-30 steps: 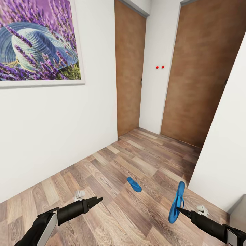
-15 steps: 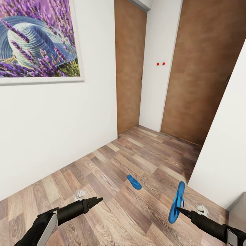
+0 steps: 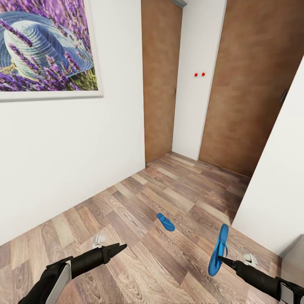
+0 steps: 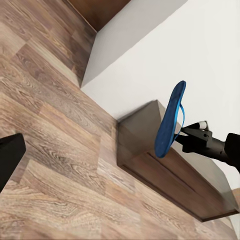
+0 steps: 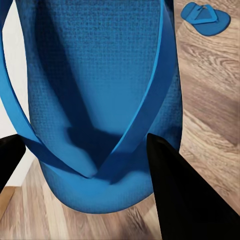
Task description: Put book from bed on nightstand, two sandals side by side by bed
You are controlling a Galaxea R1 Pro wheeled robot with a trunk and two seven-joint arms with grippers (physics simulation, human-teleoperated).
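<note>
— The sandals: where were they?

— One sandal (image 3: 218, 250) hung edge-up from the right gripper (image 3: 220, 259), its fingers clenched on the strap. The other sandal (image 3: 165, 222) lay flat on the wood floor (image 3: 177, 198), ahead and well apart, near the brown doors (image 3: 249, 84).

— And the left gripper (image 3: 122, 245)?

— Carrying nothing, fingers spread wide open. No bed or book showed from where I stood.

— What worried you?

— That thin strap hold. I judged a swing or turn could let the sandal slip free. The white wall (image 3: 274, 185) stood close on the right, so the dangling sole might also clip it.
</note>
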